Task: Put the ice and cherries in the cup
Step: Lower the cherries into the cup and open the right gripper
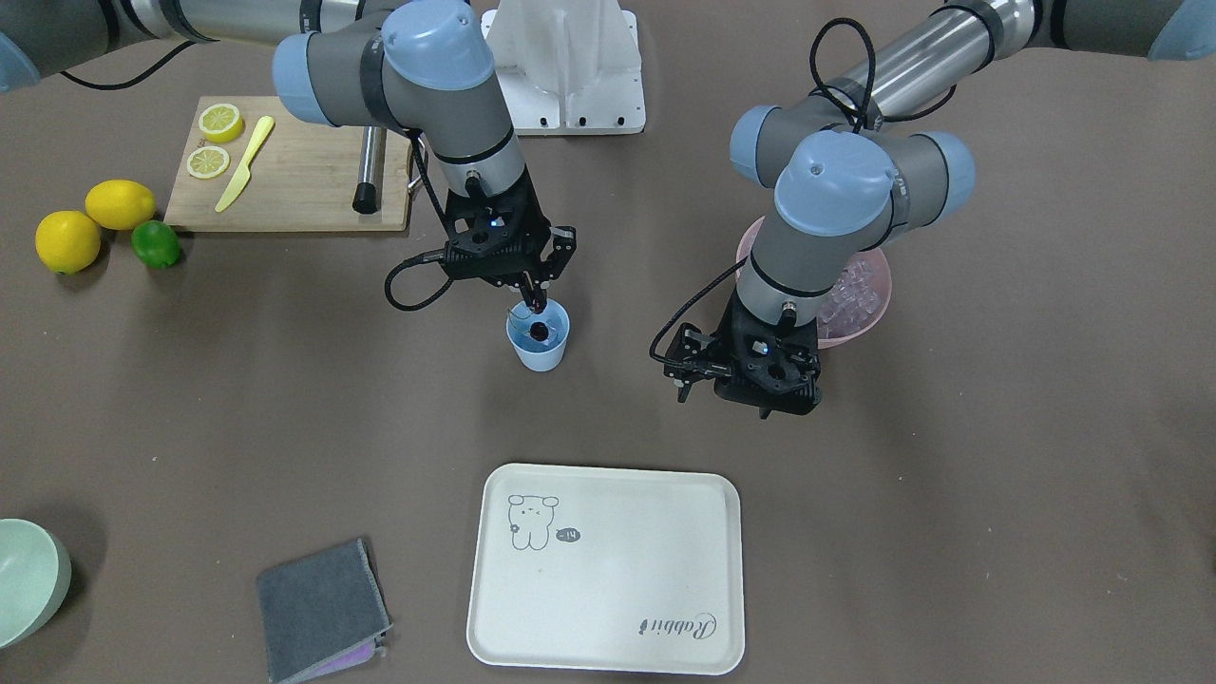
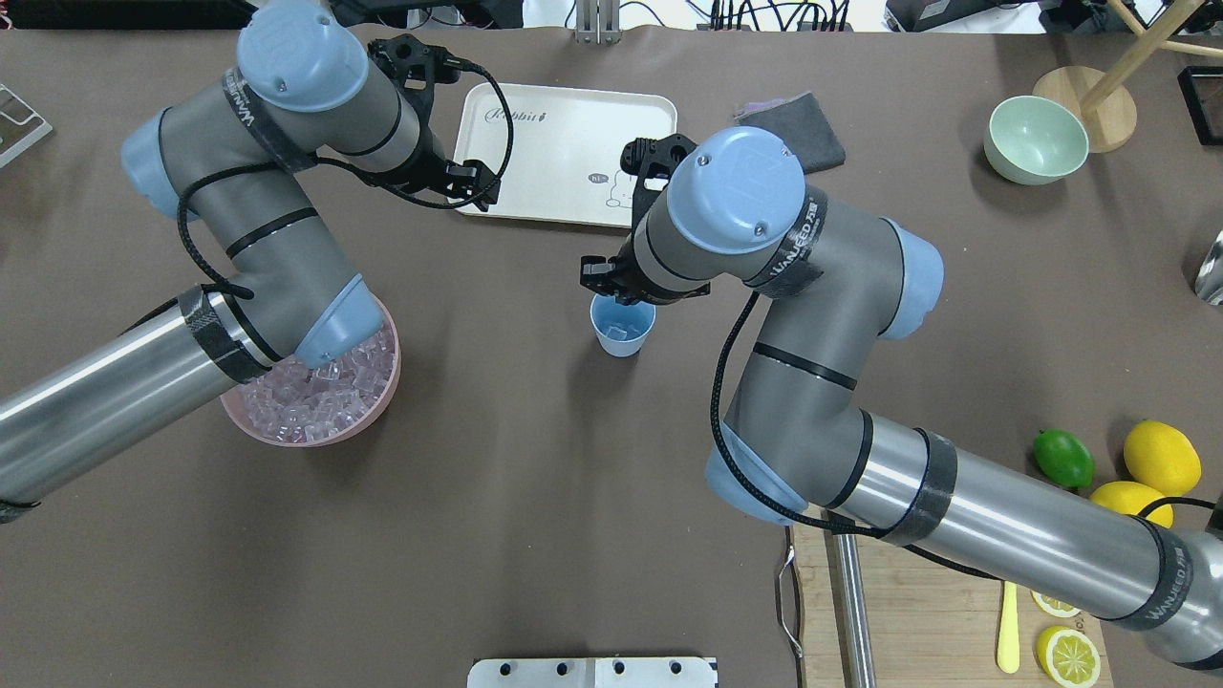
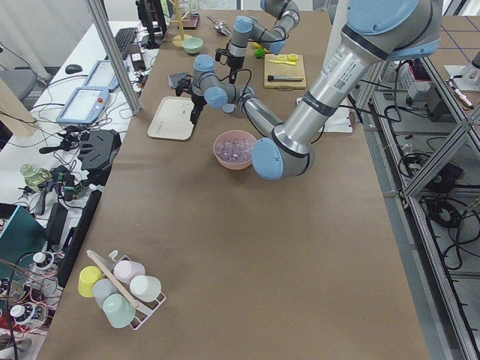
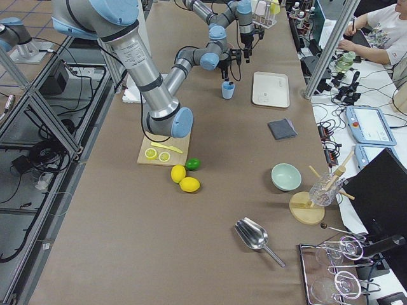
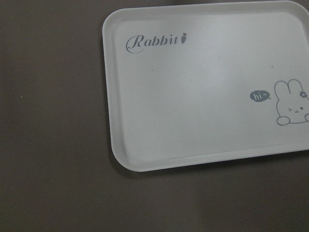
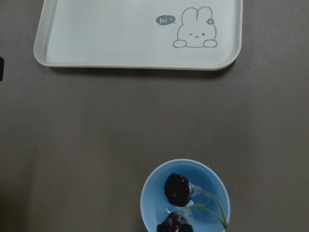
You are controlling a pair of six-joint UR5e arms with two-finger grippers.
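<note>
while over cup [image 1: 540, 355], right arm [image 1: 454, 114] downturned

Right arm [image 1: 446, 104] folds at the elbow, wrist turned down, right gripper [image 1: 532, 293] hanging vertical. Left arm [image 1: 836, 209] bends likewise, left gripper [image 1: 755, 385] pointing straight down, well apart from the other. The left gripper's jaws are wide open, the right gripper's nearly closed.

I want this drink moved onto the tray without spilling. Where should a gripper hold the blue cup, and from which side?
Grip the cup by its outer wall just under the rim, coming in level from a side. It stands upright, tapering downward, with cherries and ice inside, so a top pinch would likely disturb them.
</note>
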